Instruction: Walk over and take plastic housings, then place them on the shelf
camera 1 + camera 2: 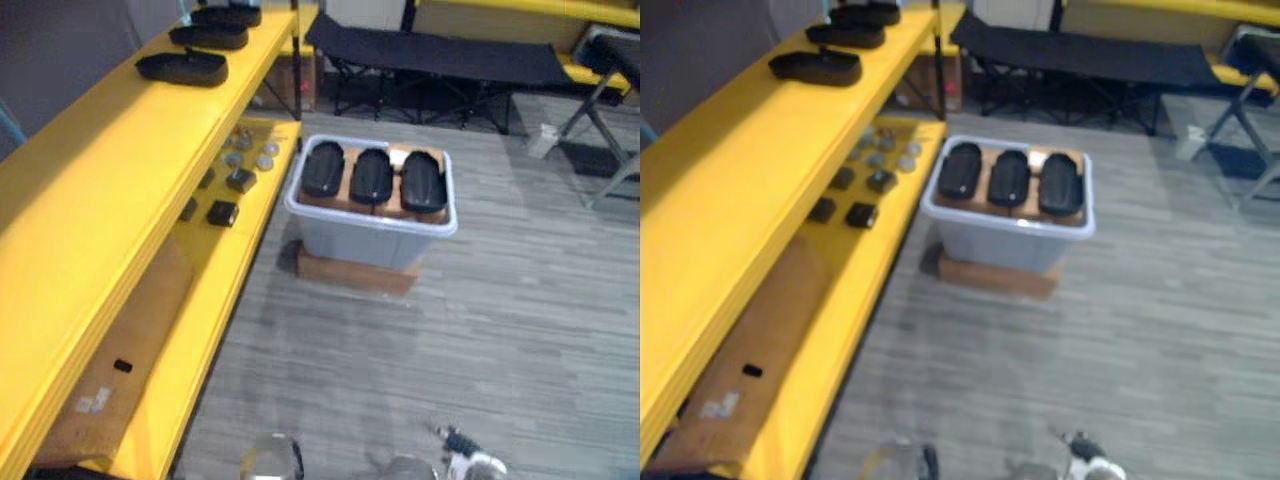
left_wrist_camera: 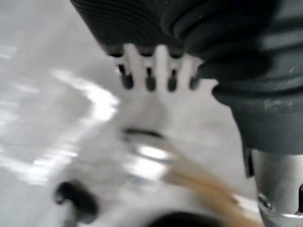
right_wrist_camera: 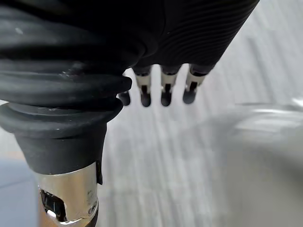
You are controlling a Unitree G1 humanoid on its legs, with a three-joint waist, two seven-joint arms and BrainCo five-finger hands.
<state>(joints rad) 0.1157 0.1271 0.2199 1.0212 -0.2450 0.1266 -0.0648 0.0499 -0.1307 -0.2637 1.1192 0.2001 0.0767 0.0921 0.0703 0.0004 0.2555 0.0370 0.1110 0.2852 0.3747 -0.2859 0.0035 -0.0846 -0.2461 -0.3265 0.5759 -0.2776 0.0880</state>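
**Desk:** What did each hand have in it?

**Operator:** Nothing. In its wrist view my left hand (image 2: 150, 81) hung over the floor, and I saw its fingers (image 2: 172, 81) in a row, fully spread and holding nothing. My right hand (image 3: 165, 94) was the same. Its fingers (image 3: 189, 94) pointed down at the grey plank floor (image 3: 180, 165), parted and touching nothing.

**Desk:** And the housings?

**Operator:** Three black oval plastic housings (image 1: 372, 176) lay side by side in a pale grey plastic bin (image 1: 365, 245), well apart from the fingers of either hand. The bin sat on a flat brown cardboard box (image 1: 355, 272) on the floor.

**Desk:** Was anything on the shelf?

**Operator:** Yes. Off to the side of my left fingers ran the yellow metal shelf (image 1: 90, 190). Three more black plastic housings (image 1: 182, 67) sat in a row along its upper board, well away from those fingers. On the lower board I saw small black blocks (image 1: 222, 213) and grey round parts (image 1: 250, 152), with a brown cardboard sheet (image 1: 120, 340) lying flat nearer my fingers.
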